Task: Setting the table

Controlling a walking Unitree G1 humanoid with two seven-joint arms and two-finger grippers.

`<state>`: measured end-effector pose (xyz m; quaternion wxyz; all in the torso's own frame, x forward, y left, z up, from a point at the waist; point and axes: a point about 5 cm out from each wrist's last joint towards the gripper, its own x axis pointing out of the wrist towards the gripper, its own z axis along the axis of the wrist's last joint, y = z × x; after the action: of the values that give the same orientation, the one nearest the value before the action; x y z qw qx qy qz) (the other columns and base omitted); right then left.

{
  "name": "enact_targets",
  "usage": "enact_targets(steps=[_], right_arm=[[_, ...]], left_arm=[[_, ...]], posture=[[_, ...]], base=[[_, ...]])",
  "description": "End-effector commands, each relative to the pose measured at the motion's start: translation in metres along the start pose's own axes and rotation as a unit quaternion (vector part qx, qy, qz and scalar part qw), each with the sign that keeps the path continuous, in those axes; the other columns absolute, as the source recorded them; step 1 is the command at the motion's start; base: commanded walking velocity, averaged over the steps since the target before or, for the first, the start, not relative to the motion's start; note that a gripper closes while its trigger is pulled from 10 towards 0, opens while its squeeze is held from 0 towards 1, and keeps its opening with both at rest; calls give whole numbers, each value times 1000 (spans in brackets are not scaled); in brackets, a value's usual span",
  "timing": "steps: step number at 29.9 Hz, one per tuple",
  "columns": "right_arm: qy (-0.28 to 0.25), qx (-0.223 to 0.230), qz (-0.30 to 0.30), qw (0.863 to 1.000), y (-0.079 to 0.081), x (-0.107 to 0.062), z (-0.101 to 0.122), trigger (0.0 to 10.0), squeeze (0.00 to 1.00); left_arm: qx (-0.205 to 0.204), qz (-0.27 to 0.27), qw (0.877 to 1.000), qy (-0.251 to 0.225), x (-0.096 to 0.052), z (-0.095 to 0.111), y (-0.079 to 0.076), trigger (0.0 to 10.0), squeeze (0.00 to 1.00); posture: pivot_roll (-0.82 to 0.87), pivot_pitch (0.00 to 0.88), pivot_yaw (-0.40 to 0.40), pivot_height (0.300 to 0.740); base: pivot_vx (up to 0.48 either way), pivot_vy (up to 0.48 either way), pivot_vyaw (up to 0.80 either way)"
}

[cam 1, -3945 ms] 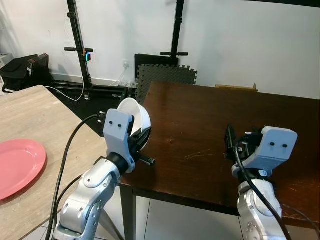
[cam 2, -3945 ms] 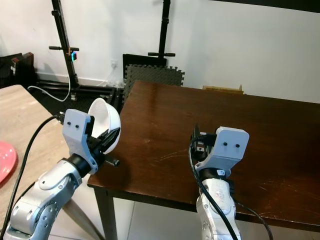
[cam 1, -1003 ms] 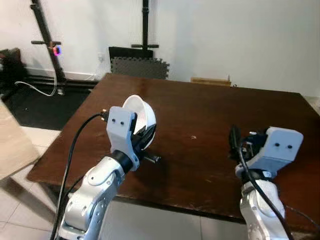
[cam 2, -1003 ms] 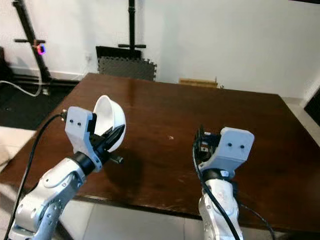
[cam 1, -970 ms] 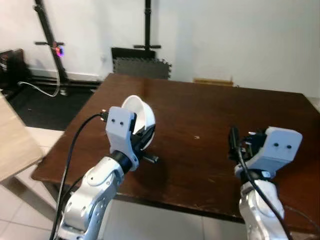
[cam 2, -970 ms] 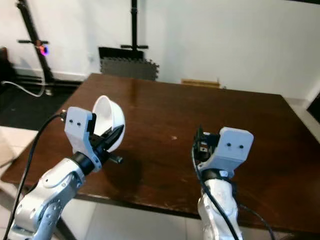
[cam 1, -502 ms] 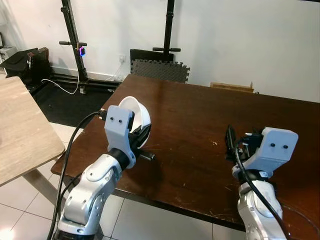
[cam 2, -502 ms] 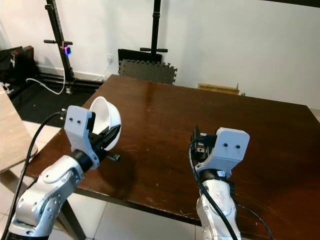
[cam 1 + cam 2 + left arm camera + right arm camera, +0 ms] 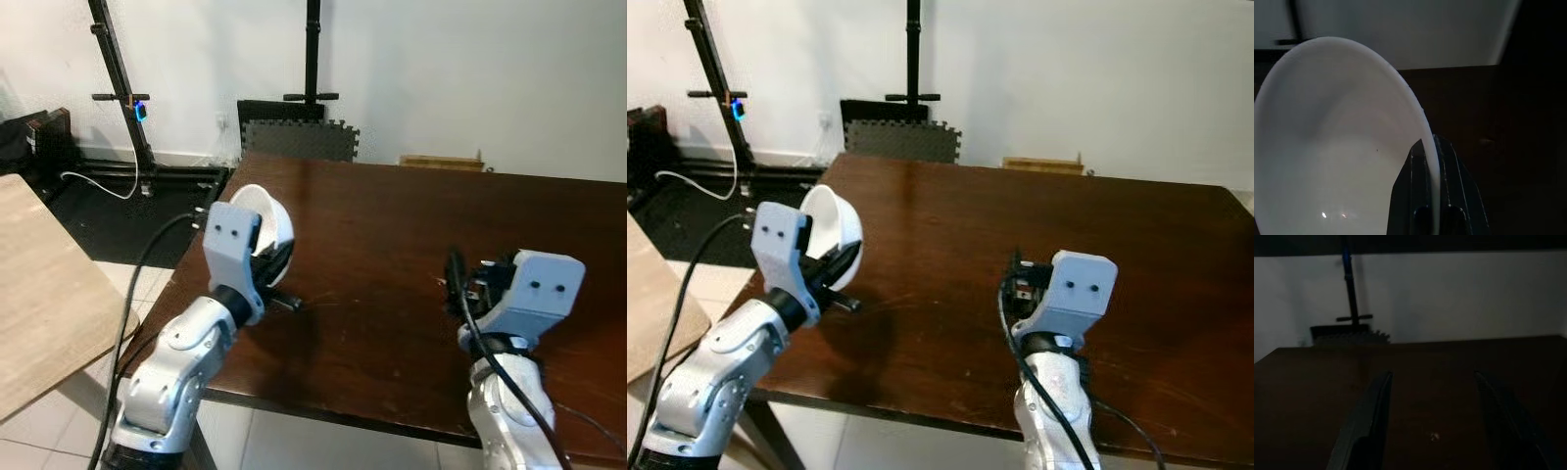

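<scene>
A white bowl [image 9: 269,227] hangs tilted above the left edge of the dark brown table [image 9: 392,235]. My left gripper [image 9: 277,262] is shut on its rim; in the left wrist view the fingers [image 9: 1422,191] pinch the bowl's [image 9: 1337,147] edge. Over the table's near right part my right gripper [image 9: 453,279] stands open with nothing in it, and in the right wrist view its fingers [image 9: 1369,423] are spread above bare wood.
A light wooden table [image 9: 44,294] stands at the left, with tiled floor between. Black stands [image 9: 118,83], cables and a grey foam mat [image 9: 299,137] line the white wall behind. A flat cardboard piece [image 9: 439,162] lies past the table's far edge.
The whole picture has shifted as the camera moved; the dark table now lies more squarely ahead and the pink plate has left the picture. Both grippers keep their poses, the bowl still held.
</scene>
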<state>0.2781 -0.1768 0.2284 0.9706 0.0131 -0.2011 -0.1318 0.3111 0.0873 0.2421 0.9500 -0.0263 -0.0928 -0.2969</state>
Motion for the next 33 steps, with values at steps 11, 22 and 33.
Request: enact_targets(steps=[11,22,33], right_arm=[[-37,-57,-4,998,1,26,11,10000,0],[-83,-52,14,995,14,74,37,10000,0],[-105,-57,11,993,1,75,50,10000,0]], left_arm=[[46,-78,993,81,21,-15,12,10000,0],[309,-146,931,126,61,-1,34,10000,0],[446,-144,870,151,77,-4,51,10000,0]], posture=[[51,70,23,740],[60,148,43,740],[42,221,43,740]], base=[[0,0,0],[0,0,0],[0,0,0]])
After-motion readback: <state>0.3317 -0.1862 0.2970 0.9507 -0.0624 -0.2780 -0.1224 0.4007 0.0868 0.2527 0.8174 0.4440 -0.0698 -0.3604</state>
